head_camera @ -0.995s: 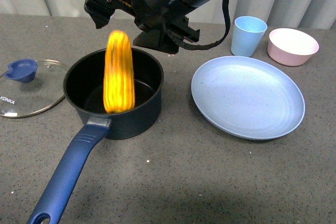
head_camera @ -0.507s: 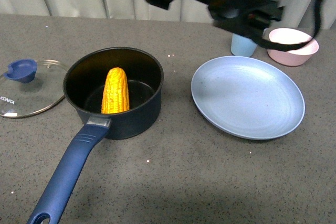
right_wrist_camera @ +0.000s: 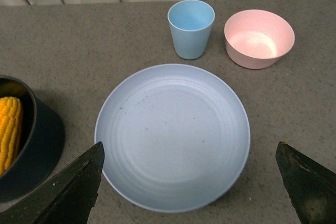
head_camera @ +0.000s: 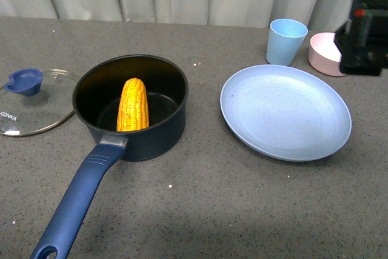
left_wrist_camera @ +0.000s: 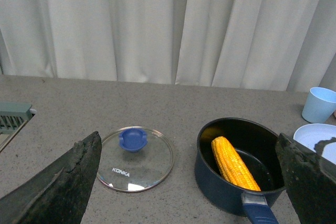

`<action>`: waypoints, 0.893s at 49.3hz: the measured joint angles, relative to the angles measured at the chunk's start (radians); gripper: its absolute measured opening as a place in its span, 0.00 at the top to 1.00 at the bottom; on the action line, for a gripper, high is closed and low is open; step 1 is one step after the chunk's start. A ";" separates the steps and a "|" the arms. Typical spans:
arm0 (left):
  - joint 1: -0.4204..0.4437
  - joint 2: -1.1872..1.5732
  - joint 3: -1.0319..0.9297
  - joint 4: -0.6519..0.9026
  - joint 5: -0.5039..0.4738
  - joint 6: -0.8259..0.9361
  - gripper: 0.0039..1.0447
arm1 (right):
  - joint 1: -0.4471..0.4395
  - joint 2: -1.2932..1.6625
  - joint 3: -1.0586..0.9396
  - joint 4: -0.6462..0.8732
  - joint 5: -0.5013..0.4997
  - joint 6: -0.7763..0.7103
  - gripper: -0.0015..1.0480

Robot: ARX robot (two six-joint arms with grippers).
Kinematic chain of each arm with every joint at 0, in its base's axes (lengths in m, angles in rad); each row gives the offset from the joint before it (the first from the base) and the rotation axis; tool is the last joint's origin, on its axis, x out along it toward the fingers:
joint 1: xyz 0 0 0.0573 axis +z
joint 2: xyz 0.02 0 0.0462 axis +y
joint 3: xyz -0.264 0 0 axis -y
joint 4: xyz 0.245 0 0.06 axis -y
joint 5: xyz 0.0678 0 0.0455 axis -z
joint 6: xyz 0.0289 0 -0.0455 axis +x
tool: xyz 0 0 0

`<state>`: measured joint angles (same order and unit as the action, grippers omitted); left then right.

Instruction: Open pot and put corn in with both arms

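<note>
Corn in the open pot, both grippers spread and empty

One corn cob (head_camera: 133, 105) leans inside the one navy saucepan (head_camera: 159, 131), tip toward 12 o'clock, butt against the wall above the blue handle (head_camera: 79, 201). The one glass lid (head_camera: 33, 104) lies flat on the grey surface (head_camera: 212, 210) at the pot's 9 o'clock, just apart from it. The left gripper (left_wrist_camera: 191, 182) and the right gripper (right_wrist_camera: 189, 182) each show their fingers wide apart with nothing between them. By my judgement the task is done and only clearing away is left: do it well by lifting high and wide of the pot rim and handle. Also present: one pale blue plate (head_camera: 285, 112) at 3 o'clock, one blue cup (head_camera: 287, 41), one pink bowl (head_camera: 322, 52).
</note>
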<state>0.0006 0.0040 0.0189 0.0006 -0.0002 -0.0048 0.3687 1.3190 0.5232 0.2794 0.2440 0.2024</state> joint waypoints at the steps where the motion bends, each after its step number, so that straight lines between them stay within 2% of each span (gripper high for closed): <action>1: 0.000 0.000 0.000 0.000 0.000 0.000 0.06 | 0.000 -0.021 -0.020 0.000 0.006 -0.005 0.09; 17: 0.000 0.000 0.000 0.000 0.000 0.000 0.06 | 0.016 -0.310 -0.254 -0.043 0.127 -0.054 0.09; 28: 0.000 0.000 0.000 0.000 0.000 0.000 0.06 | 0.031 -0.568 -0.416 -0.098 0.247 -0.087 0.09; 44: 0.000 0.000 0.000 0.000 0.000 0.000 0.06 | 0.055 -0.805 -0.467 -0.161 0.341 -0.113 0.09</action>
<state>0.0006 0.0040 0.0189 0.0006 -0.0002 -0.0044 0.4236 0.5137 0.0559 0.1181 0.5846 0.0891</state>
